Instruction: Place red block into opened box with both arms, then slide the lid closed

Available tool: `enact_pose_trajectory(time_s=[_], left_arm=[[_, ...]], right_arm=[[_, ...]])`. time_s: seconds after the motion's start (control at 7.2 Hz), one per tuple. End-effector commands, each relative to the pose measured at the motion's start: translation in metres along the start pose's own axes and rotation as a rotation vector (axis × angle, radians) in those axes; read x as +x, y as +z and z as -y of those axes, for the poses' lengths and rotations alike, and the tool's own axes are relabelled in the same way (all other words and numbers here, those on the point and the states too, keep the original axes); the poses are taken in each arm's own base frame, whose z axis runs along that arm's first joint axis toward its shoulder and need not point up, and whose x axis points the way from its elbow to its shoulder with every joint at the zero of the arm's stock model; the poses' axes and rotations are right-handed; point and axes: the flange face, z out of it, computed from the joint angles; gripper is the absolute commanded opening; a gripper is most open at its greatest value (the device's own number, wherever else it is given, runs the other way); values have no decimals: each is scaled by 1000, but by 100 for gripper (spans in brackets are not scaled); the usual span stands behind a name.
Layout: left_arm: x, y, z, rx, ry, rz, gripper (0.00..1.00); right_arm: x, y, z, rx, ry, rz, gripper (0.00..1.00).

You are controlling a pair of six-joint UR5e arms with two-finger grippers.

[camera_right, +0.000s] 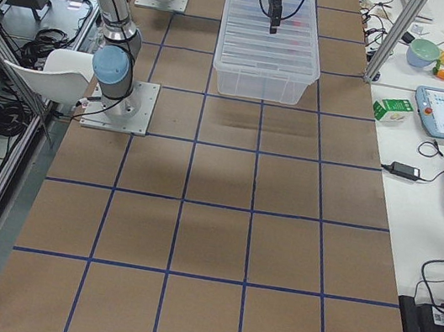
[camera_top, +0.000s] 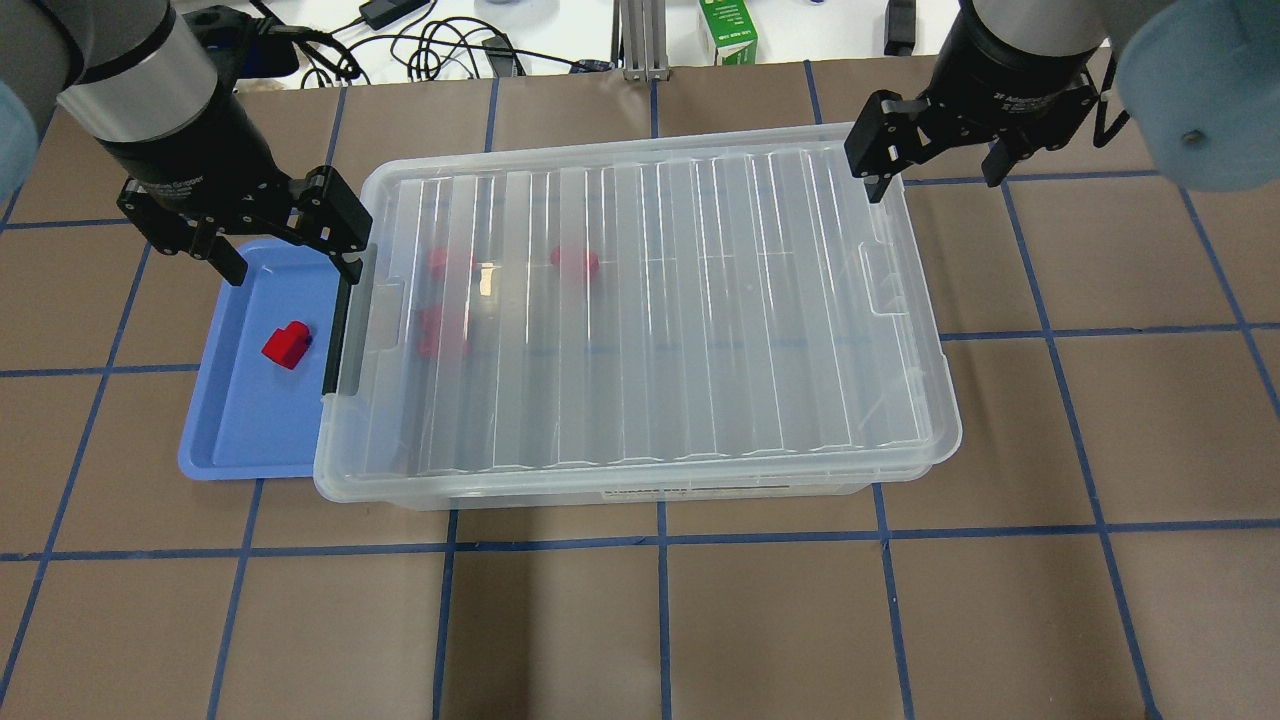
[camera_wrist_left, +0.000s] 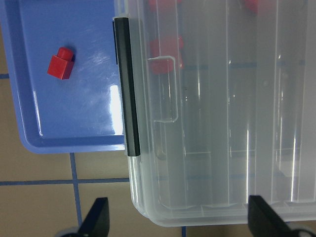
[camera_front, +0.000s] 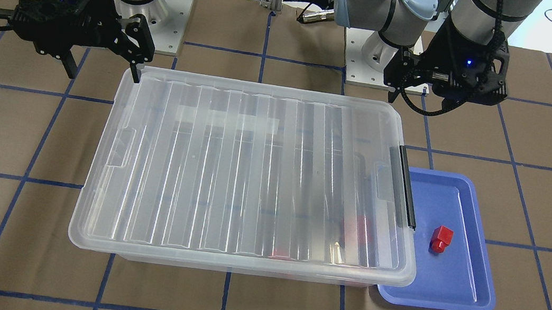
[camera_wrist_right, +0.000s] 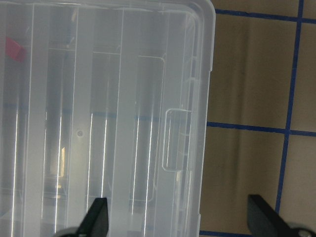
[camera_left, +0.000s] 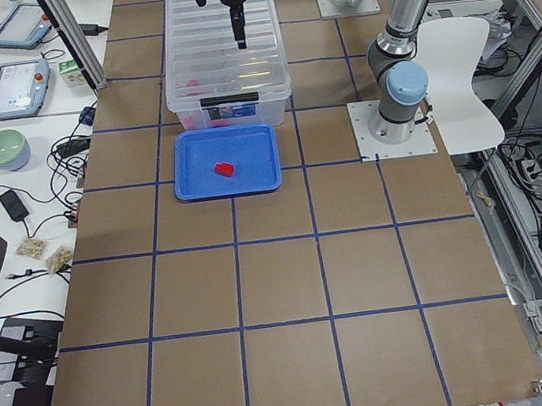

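Note:
The small red block [camera_top: 287, 345] [camera_front: 441, 238] [camera_wrist_left: 60, 64] lies in a shallow blue tray [camera_top: 230, 430] beside the box's black-clip end [camera_top: 340, 320]. The clear box [camera_top: 600, 490] stands mid-table, and the ribbed lid [camera_top: 650, 300] [camera_front: 252, 173] lies flat over its whole top. My left gripper [camera_top: 290, 248] [camera_wrist_left: 180, 217] hangs open above the tray's far end, by the box's corner, holding nothing. At the box's opposite far corner my right gripper [camera_top: 935, 165] [camera_wrist_right: 180, 217] is open too, over the lid's edge [camera_wrist_right: 202, 98]. Neither gripper touches the lid.
Blurred red pieces [camera_top: 575, 262] [camera_top: 440, 335] show through the lid inside the box. A green carton [camera_top: 727, 30] and cables lie past the table's far edge. The arm bases [camera_front: 165, 23] stand on the robot's side of the box. Brown table with blue grid lines surrounds it.

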Motion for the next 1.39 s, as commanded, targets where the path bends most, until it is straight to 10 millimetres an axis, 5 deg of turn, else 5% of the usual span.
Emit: enact_pose_trajectory(time_s=[0.0, 0.69, 0.97, 1.25], left_arm=[[-2, 0, 1, 1, 3, 3, 100], [-5, 0, 1, 1, 8, 0, 100], [-6, 3, 2, -6, 13, 2, 100], [-6, 1, 1, -1, 8, -1, 100]], right_arm=[[0, 1, 0, -1, 0, 0, 100], [2, 11, -1, -14, 3, 4, 100], [13, 49, 13, -58, 6, 7, 100], [28, 99, 49, -57, 23, 4, 100]])
